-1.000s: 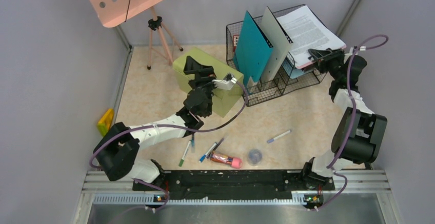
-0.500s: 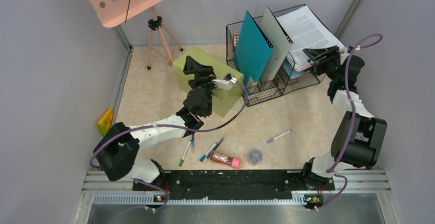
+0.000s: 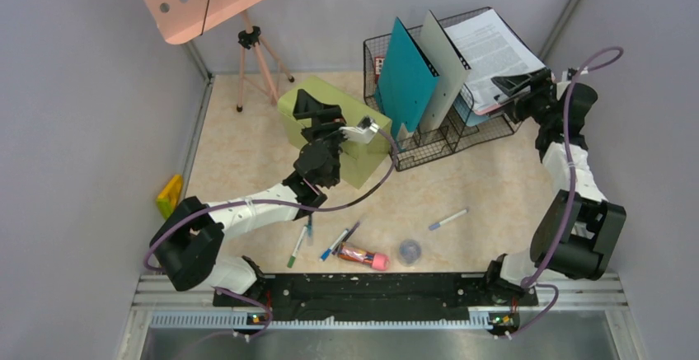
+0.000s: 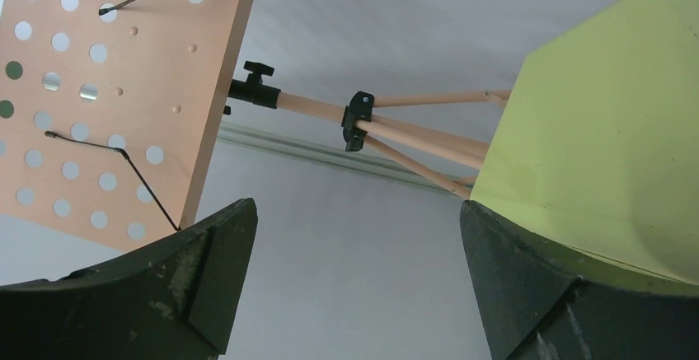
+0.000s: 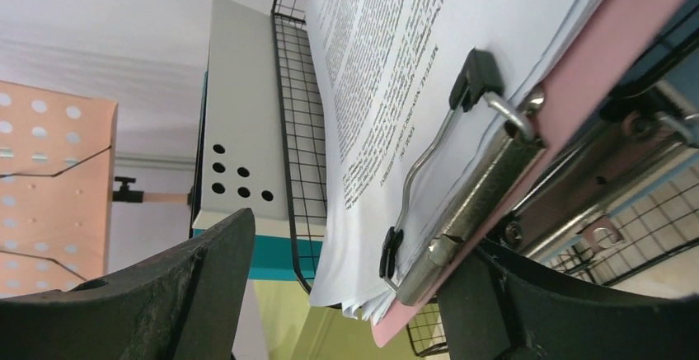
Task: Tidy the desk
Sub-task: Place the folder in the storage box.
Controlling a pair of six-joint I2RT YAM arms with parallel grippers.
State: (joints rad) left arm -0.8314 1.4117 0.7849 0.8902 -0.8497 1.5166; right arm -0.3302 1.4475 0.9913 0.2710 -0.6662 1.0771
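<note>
- The table [image 3: 494,187] lies flat under both my arms, beige and marbled, with grey walls at the left, back and right. I judge it rigid and fixed. I take hold of nothing on it but the loose things it carries.
- Its top looks hard and smooth, so I expect round things to roll or skid at a nudge.
- Near my bases lie a pale pen [image 3: 448,218] on its own, a green-tipped pen [image 3: 298,246], and two more pens [image 3: 342,239] crossed just beside a red tube [image 3: 363,254]. A small round grey thing [image 3: 410,250] sits near the tube.
- These look light and slim. I would pinch each pen across mid-barrel from above, fingers square to its length, and take the tube round its middle.
- My right hand [image 5: 350,249] is released. Its fingers stand apart on either side of the clip end of a pink clipboard [image 5: 577,72], which rests tilted on the wire rack [image 3: 429,142]. I am not pinching it.
- The clipboard looks stiff, while its papers [image 5: 396,63] look limp. The board's edge by the metal clip seems the firm place to grip.
- My left hand [image 4: 354,236] gapes wide and grasps nothing, up against the green box [image 3: 363,158], with the music stand [image 4: 99,88] beyond.
- A yellow thing [image 3: 170,195] lies by the left wall; I cannot tell what it is.
</note>
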